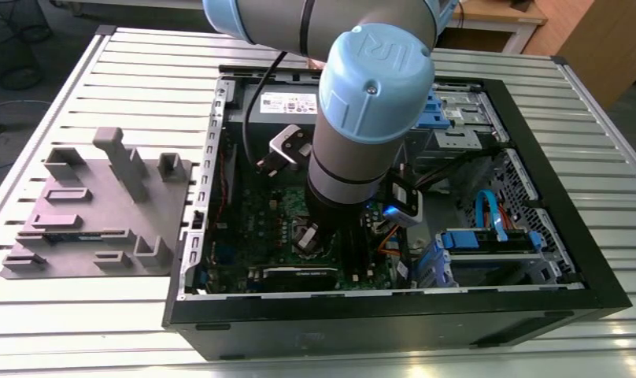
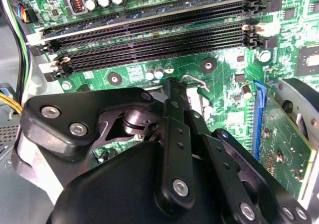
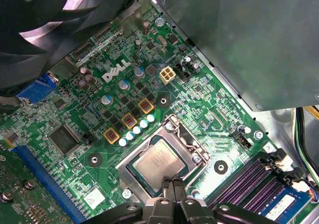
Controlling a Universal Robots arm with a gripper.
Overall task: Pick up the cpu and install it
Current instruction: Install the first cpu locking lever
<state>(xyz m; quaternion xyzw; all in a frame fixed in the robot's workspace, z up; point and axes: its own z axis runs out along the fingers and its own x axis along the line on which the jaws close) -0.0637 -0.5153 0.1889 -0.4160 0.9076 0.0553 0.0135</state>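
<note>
In the exterior view, the arm [image 1: 349, 102] reaches down from the top centre of the frame into an open computer case [image 1: 570, 260] lying on a slatted metal surface [image 1: 87, 315]; its lower end sits over the green motherboard [image 1: 265, 213] near the frame's centre, and a grey moulded fixture [image 1: 97, 205] rests on the surface at the left of the frame, apart from the case. In the second wrist view, the black linkage of the end effector [image 2: 172, 92] fills the lower half of the frame, its fingers drawn narrow and close together above the board, just below the row of long black memory slots [image 2: 149, 35] running across the upper half; a bent metal lever [image 2: 194, 80] shows beside the tips. In the first wrist view, the cpu [image 3: 160, 163] is a flat square chip with a silver-grey top, sitting inside the metal socket frame [image 3: 192, 144] in the lower centre of the frame. The end effector [image 3: 171, 184] comes up from the bottom edge, its nearly closed tips meeting at the lower edge of the cpu; they do not grip it.
</note>
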